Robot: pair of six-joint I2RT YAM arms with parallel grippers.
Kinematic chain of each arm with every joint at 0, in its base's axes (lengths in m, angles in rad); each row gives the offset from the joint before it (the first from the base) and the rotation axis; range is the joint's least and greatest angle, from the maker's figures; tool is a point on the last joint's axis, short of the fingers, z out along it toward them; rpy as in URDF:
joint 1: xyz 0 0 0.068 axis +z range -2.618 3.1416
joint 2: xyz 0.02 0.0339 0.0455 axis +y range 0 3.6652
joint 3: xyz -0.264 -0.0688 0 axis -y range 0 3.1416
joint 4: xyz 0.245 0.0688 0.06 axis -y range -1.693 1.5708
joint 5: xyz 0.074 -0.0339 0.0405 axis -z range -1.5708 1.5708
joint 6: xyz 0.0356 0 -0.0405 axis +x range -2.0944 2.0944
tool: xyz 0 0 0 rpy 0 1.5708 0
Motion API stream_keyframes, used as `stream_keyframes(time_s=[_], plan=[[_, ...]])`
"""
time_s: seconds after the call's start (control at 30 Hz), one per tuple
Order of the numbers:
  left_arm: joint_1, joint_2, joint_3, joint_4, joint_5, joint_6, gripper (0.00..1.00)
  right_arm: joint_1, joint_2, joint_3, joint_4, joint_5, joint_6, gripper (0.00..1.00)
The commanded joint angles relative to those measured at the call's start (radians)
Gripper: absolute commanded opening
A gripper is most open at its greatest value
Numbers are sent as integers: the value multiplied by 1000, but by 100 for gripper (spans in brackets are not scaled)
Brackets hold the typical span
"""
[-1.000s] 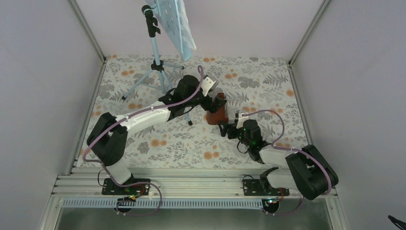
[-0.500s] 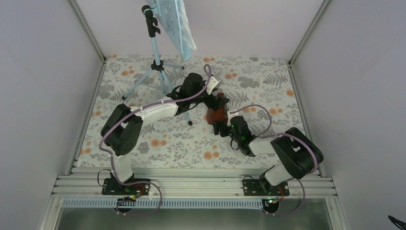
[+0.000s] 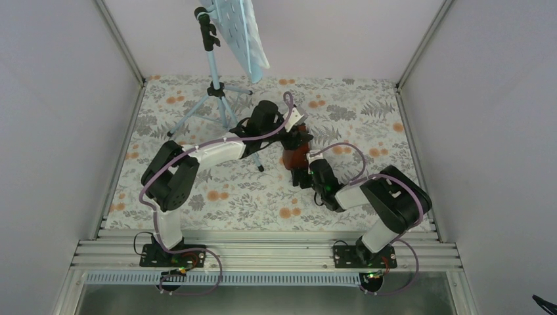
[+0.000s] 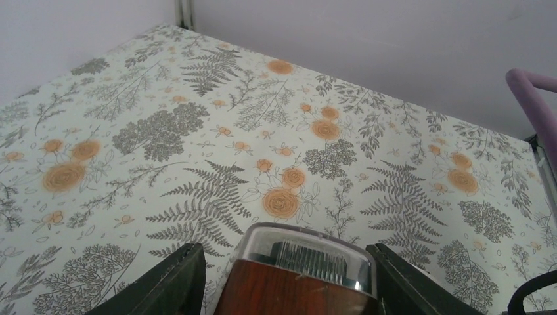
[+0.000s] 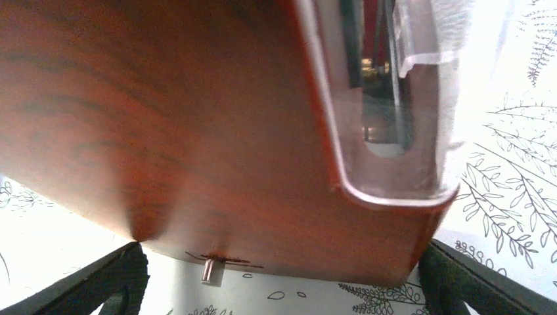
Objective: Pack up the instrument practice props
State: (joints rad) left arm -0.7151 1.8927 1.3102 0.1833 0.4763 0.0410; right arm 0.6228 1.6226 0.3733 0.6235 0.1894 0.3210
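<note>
The brown wooden metronome (image 3: 297,153) is mid-table, tilted. My left gripper (image 3: 293,136) is closed around its upper part; in the left wrist view its clear-capped top (image 4: 303,266) sticks out between my fingers (image 4: 178,283), with the right finger touching it. My right gripper (image 3: 303,173) is open just in front of the metronome's base. In the right wrist view the wood body (image 5: 197,131) fills the frame, with a small metal pin (image 5: 209,269) underneath. The light-blue music stand (image 3: 213,85) stands at the back left with its dotted plate (image 3: 240,33). I cannot make out the sheet-music pages.
The stand's tripod legs (image 3: 197,111) spread across the floral table cover (image 3: 217,203) just behind my left arm. Grey walls close in the left, right and back sides. A metal rail (image 3: 263,252) runs along the near edge.
My right arm has folded in and its gripper has moved left, up to the metronome's base. My left arm has stretched out, shifting its gripper slightly right and down onto the metronome.
</note>
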Motion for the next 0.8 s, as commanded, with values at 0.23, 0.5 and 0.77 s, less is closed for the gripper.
stream_keyframes(time_s=[0.23,0.5,0.77], plan=[[8,36,8,-73,194,114,47,11,31,26,-15,18,-25,96],[29,25,39,-310,248,250,42,15,-125,-11,-155,-53,57,100],[37,15,62,-474,330,328,38,98,-218,-75,-181,-63,53,100]])
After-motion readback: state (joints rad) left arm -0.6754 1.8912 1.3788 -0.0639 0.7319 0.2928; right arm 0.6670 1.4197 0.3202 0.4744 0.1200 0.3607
